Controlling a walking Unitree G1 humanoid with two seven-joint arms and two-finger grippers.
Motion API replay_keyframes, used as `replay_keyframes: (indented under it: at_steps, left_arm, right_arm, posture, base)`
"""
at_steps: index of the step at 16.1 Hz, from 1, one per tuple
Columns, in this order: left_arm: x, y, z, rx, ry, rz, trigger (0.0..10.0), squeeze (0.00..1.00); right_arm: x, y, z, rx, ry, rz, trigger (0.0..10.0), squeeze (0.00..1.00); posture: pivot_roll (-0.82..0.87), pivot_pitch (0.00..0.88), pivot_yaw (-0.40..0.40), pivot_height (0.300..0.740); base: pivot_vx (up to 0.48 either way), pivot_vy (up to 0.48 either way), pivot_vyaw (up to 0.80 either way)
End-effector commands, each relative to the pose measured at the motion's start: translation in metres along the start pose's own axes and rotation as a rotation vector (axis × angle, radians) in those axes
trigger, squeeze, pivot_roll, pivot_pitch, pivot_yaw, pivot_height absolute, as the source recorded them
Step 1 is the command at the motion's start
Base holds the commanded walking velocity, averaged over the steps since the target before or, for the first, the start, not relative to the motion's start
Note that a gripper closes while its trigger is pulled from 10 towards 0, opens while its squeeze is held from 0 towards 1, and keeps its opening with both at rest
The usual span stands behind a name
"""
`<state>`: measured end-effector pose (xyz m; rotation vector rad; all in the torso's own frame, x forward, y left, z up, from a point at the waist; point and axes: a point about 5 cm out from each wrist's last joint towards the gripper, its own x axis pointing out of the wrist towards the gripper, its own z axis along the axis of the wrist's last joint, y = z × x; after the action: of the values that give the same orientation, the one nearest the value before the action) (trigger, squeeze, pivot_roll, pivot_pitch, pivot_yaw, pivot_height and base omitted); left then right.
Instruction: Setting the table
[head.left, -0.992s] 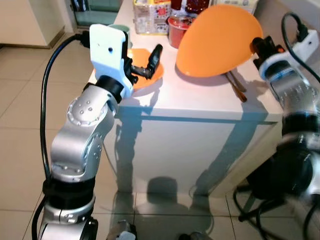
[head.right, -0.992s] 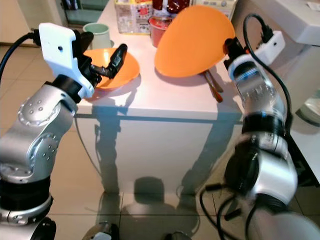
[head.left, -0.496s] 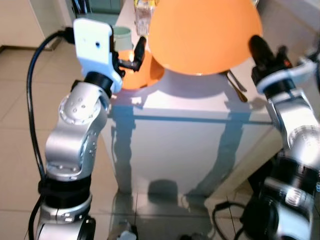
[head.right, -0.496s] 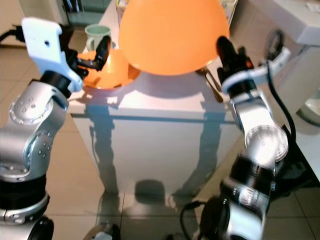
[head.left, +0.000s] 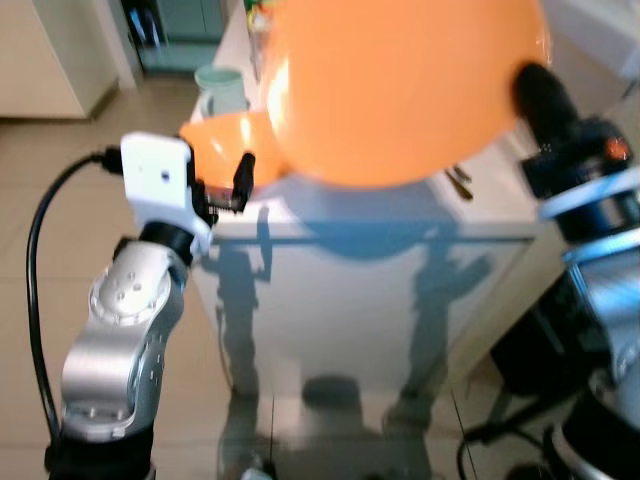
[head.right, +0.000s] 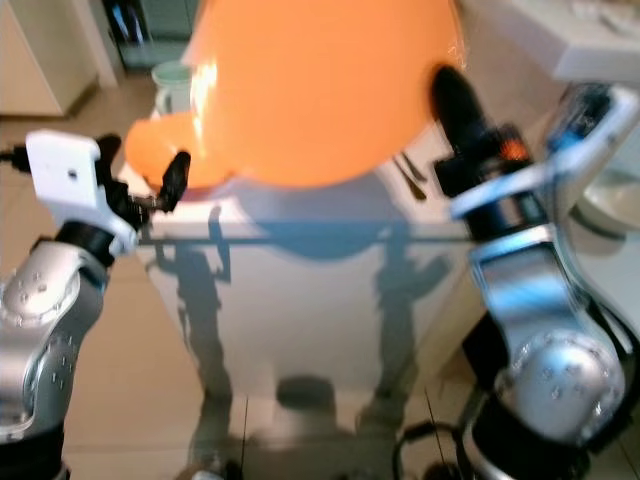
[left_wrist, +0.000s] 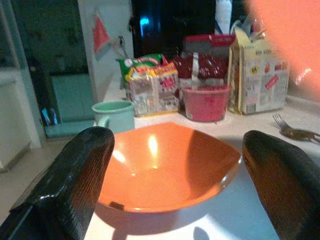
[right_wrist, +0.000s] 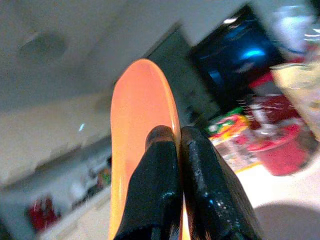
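My right gripper (right_wrist: 172, 136) is shut on the rim of a large orange plate (head.left: 400, 85), holding it tilted high above the white table (head.left: 400, 215), close to my head camera. In the right wrist view the plate's edge (right_wrist: 140, 125) is pinched between the two black fingers (right_wrist: 157, 185). A smaller orange bowl (left_wrist: 167, 165) rests on the table's near left corner. My left gripper (left_wrist: 175, 145) is open, level with the table's front edge, pointing at the bowl without touching it. A fork (left_wrist: 295, 132) lies to the bowl's right.
Behind the bowl stand a mint mug (left_wrist: 114, 116), a red tub (left_wrist: 206, 102), snack packets (left_wrist: 150, 90) and a carton (left_wrist: 260, 75). Cutlery (head.left: 458, 180) lies near the table's right side. Tiled floor (head.left: 60, 180) spreads to the left of the table.
The right gripper has lifted the orange plate off the table and raised it toward the camera. The left gripper has drawn back from over the bowl to the table's front edge.
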<state>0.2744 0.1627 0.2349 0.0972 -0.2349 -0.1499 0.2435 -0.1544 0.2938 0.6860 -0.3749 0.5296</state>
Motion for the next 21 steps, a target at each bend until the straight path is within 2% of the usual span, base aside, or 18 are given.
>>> replay_keyframes:
  at_steps: [1,6,9,14,16,21]
  left_arm:
    - [-0.001,0.000,0.004,0.009,-0.030,-0.001,10.0,0.00]
    - [-0.005,0.000,0.006,0.023,-0.062,-0.045,10.0,0.00]
    - [-0.008,0.000,0.005,0.025,-0.061,-0.066,10.0,0.00]
    - [-0.002,-0.009,-0.004,0.045,-0.028,-0.086,10.0,0.00]
    - [0.000,-0.008,-0.005,0.049,-0.024,-0.082,10.0,0.00]
    - [0.003,-0.013,-0.020,0.052,0.022,-0.062,10.0,0.00]
  right_arm:
    - [-0.008,0.007,-0.007,-0.044,0.023,0.047,10.0,0.00]
    - [-0.028,-0.003,-0.011,-0.067,0.057,0.074,10.0,0.00]
    - [-0.038,-0.018,-0.015,-0.100,0.101,0.046,10.0,0.00]
    - [-0.036,-0.040,-0.011,-0.171,0.049,-0.092,10.0,0.00]
    - [-0.040,-0.048,-0.014,-0.220,0.071,-0.140,10.0,0.00]
    - [-0.037,-0.052,-0.033,-0.350,0.137,-0.222,10.0,0.00]
  posture:
    - [-0.02,0.000,-0.011,0.740]
    - [-0.03,0.000,-0.012,0.740]
    - [-0.02,0.000,-0.017,0.740]
    - [-0.02,0.000,-0.012,0.740]
    - [-0.01,0.000,-0.018,0.740]
    - [-0.02,0.000,-0.011,0.740]
  base:
    - [0.000,0.000,0.00]
    - [0.000,-0.118,0.00]
    - [0.000,-0.388,0.00]
    - [0.000,-0.403,0.00]
    - [0.000,-0.398,0.00]
    - [0.000,-0.399,0.00]
